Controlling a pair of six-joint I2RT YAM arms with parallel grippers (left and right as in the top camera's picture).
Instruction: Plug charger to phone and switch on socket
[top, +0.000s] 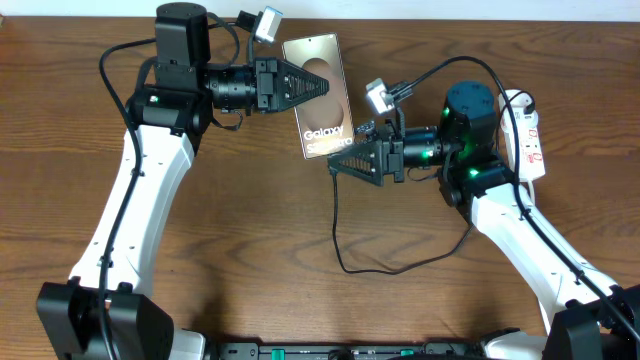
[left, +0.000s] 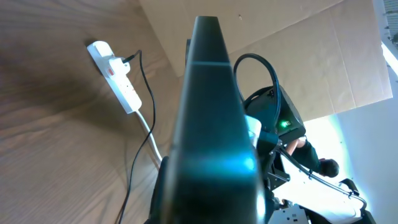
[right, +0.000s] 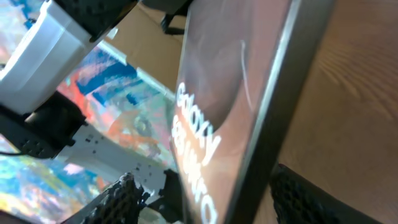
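The phone (top: 322, 100), a bronze-grey slab with white "Galaxy" lettering, is held up off the table, and my left gripper (top: 303, 88) is shut on its upper part. In the left wrist view the phone's dark edge (left: 211, 124) fills the middle. My right gripper (top: 340, 160) stands open at the phone's lower end. Its fingers (right: 124, 199) sit on either side of the phone (right: 230, 93) without pressing it. The charger (top: 340, 235), a thin black cable, loops from that lower end across the table. I cannot tell whether its tip is seated. The socket (top: 526, 130) lies at the far right.
The white power strip (left: 118, 78) has a white plug at its far end and a white cord trailing toward the camera. Brown cardboard (left: 298, 56) stands behind the wooden table (top: 250, 250). Thick black robot cables arc over both arms.
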